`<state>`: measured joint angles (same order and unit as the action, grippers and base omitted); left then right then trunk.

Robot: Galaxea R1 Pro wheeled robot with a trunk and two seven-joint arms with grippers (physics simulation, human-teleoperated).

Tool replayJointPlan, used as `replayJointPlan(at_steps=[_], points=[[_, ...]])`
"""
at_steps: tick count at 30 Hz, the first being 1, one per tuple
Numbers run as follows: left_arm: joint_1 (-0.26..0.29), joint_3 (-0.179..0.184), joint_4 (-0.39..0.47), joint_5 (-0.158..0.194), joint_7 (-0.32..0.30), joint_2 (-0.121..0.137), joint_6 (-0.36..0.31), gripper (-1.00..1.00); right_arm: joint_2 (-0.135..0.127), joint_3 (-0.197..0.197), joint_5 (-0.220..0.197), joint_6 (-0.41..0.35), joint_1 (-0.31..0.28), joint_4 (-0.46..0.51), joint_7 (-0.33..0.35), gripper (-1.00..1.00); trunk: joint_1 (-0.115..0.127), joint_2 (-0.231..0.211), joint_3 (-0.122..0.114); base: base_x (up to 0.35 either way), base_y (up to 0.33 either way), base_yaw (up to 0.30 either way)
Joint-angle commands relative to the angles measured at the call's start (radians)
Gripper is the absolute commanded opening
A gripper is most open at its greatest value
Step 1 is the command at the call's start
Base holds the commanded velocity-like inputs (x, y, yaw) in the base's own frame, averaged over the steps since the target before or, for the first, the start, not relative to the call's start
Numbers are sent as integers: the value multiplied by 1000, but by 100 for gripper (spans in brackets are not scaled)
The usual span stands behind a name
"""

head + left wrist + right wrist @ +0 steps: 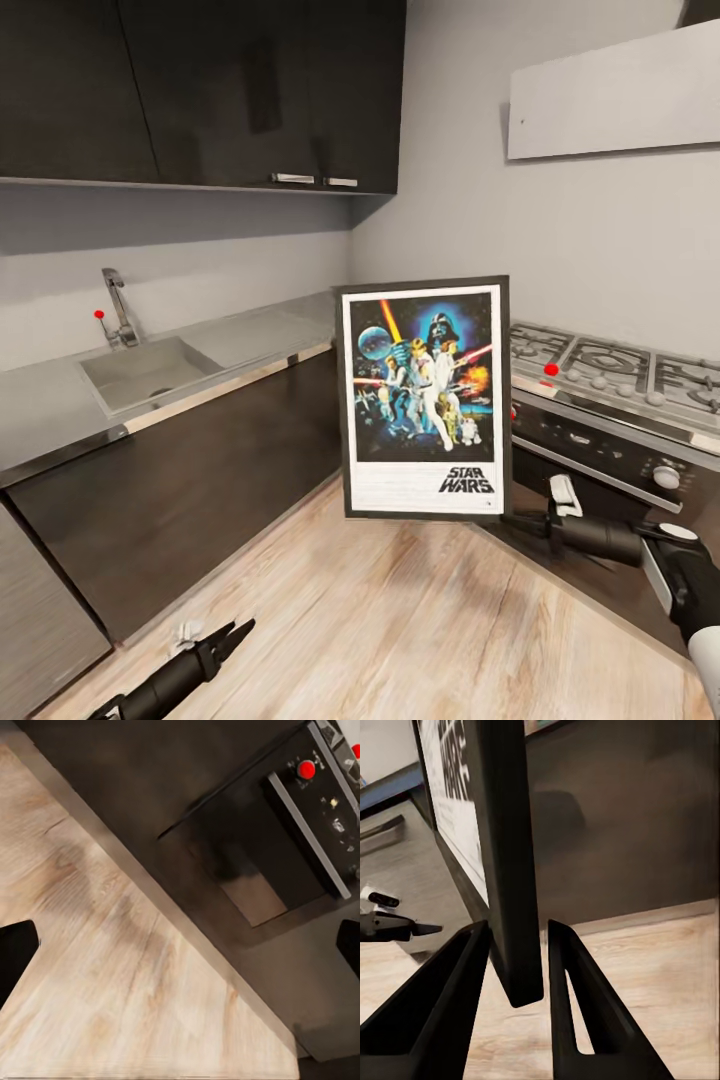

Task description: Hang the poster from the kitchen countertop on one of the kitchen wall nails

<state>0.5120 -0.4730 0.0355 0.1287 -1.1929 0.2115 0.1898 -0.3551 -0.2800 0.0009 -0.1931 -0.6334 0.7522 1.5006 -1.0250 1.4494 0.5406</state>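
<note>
The poster (425,395) hangs upright in mid-air in front of the counter corner, its Star Wars artwork and logo facing the head camera. My right gripper (507,521) is shut on its bottom right corner. In the right wrist view the black frame edge of the poster (506,870) sits between the two fingers (450,1005), which stand close on either side. My left gripper (238,632) is low over the wood floor, open and holding nothing. The light grey kitchen countertop (50,415) runs along the left wall.
A sink (150,372) with a faucet (120,305) is set in the countertop. A stove (610,368) with an oven (300,840) below stands at the right. Dark upper cabinets (200,90) and a range hood (610,95) hang above. A small red knob tips the faucet's lever.
</note>
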Motion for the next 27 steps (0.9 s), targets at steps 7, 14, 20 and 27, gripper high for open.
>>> replayJointPlan(at_steps=[7, 14, 20, 27], points=[[-14, 8, -3, 9, 0, 13, 7, 100, 3, -1, -6, -14, 1, 4, -44, -100, 0, 1, 1, 0, 0, 0], [-15, 8, -3, 9, 1, 19, 7, 100, 4, 1, -6, -18, 1, 8, -46, -100, 0, 1, 1, 0, 0, 0], [-15, 8, -3, 9, 2, 20, 6, 100, 4, 4, -6, -16, 1, 10, -46, -100, 0, 1, 1, 0, 0, 40], [-15, 8, -3, 9, 2, 20, 6, 100, 4, 4, -6, -14, 1, 10, -46, -100, 0, 1, 1, -52, 19, 277]])
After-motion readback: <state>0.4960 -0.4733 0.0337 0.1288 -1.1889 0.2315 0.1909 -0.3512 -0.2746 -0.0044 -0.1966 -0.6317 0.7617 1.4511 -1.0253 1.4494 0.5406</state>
